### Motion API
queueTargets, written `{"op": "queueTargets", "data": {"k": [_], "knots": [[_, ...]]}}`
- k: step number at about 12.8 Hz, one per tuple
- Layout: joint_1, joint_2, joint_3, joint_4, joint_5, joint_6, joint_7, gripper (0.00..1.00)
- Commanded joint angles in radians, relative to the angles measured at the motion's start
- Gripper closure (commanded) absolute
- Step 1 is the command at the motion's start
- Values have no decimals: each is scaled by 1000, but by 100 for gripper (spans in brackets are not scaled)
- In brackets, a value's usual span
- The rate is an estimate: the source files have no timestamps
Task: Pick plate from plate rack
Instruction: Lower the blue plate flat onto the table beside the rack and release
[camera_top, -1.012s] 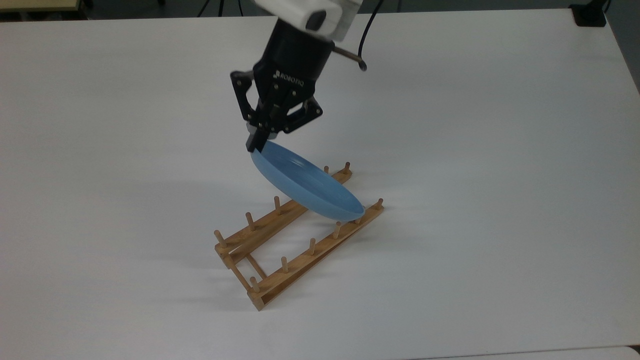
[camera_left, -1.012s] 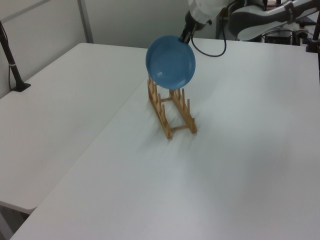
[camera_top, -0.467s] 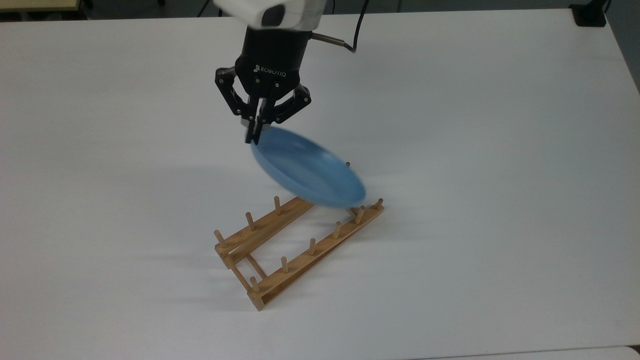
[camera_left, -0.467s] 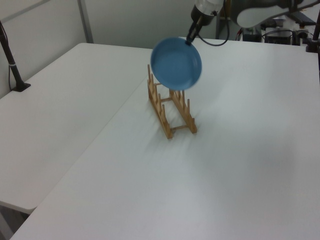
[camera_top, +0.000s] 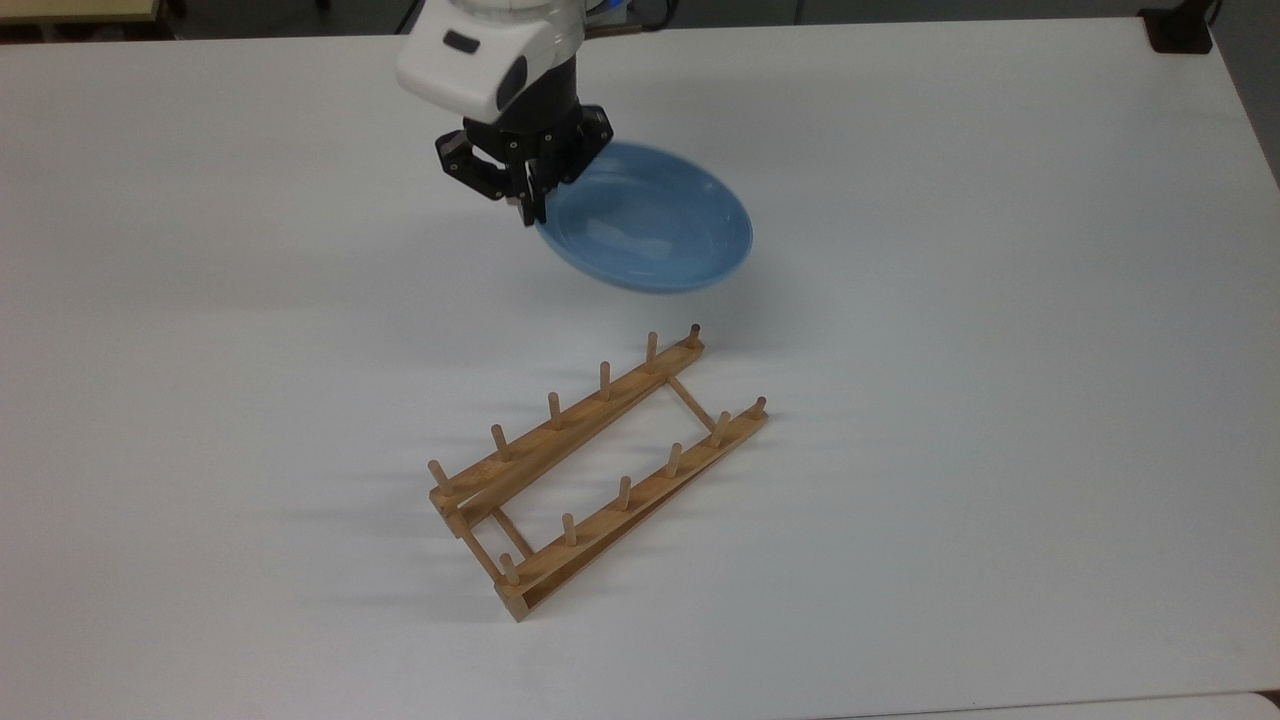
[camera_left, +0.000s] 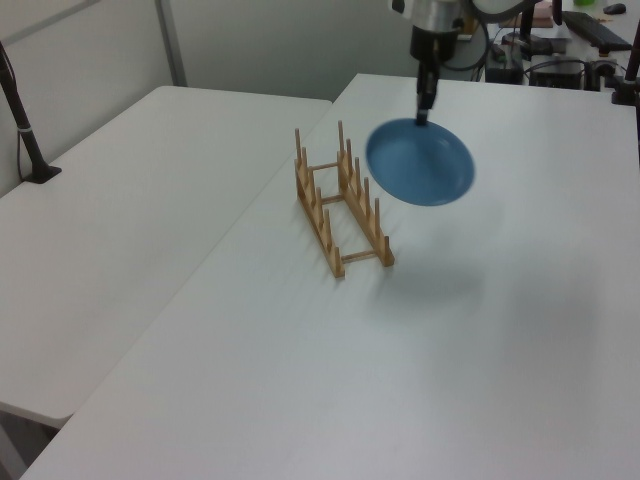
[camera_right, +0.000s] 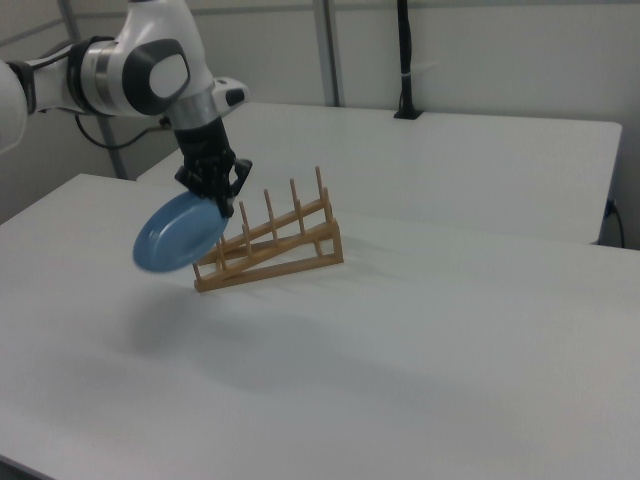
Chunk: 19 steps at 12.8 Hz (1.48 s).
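- The plate (camera_top: 650, 232) is held by its rim in the closed tool (camera_top: 531, 208), in the air at the upper centre of the top view.
- The plate rack (camera_top: 598, 470) is seen well apart from it, at mid-frame.
- Bare white bench (camera_top: 1000, 400) is seen all around.

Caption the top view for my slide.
End effector grips the blue plate by its rim, above the table, clear of the wooden plate rack.
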<state>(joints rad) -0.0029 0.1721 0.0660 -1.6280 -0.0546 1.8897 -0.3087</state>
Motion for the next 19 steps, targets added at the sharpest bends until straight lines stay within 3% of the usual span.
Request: {"op": "queueTargets", "data": {"k": [1, 7, 12, 13, 14, 15, 19], "knots": [[-2, -43, -3, -148, 32, -40, -206, 100], [-5, -8, -3, -306, 32, -29, -481, 100], [4, 85, -2, -302, 19, 39, -467, 96], [-3, 89, -3, -296, 18, 34, -466, 77], [-8, 84, -3, -285, 19, 23, -454, 25], [-8, 75, -3, -274, 18, 8, -417, 0], [-6, 52, -3, -135, 16, -141, -252, 0]]}}
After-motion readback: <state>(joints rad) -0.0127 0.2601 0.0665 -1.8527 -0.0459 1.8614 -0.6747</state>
